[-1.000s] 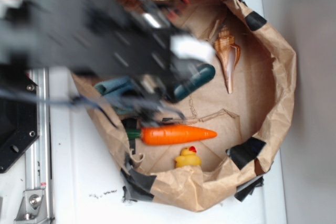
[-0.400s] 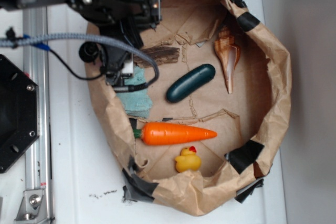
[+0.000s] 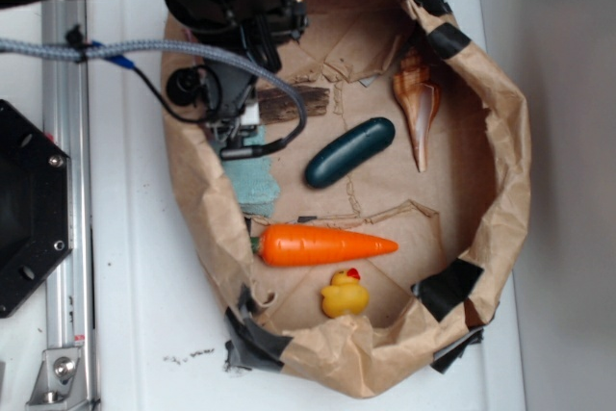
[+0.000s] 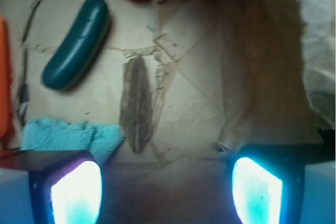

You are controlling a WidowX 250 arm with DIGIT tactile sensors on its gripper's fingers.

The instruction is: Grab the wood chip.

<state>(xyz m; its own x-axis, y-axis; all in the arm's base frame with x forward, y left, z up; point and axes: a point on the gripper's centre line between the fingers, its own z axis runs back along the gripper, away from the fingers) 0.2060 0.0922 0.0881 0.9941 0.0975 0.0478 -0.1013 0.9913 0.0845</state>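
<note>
1. Brown paper bag point(image 3: 510, 141) lies opened out into a bowl shape on a white table point(image 3: 135, 334), black tape patches on its rim.
2. Wood chip point(image 4: 137, 103) lies flat on the bag floor, near the upper left inside the bag in the exterior view point(image 3: 294, 101), its left end under the arm.
3. Gripper point(image 4: 167, 184) hangs above the bag floor with its jaws spread wide, nothing between them; the chip sits just ahead, nearer the left finger.
4. Green capsule point(image 3: 349, 152) lies diagonally, just beside the chip, not touching it.
5. Seashell point(image 3: 418, 103) lies near the bag's right wall, pointed end down in the exterior view.
6. Teal cloth point(image 3: 252, 185) sits below the arm; orange carrot point(image 3: 322, 245) below that, yellow duck point(image 3: 345, 295) lowest.
</note>
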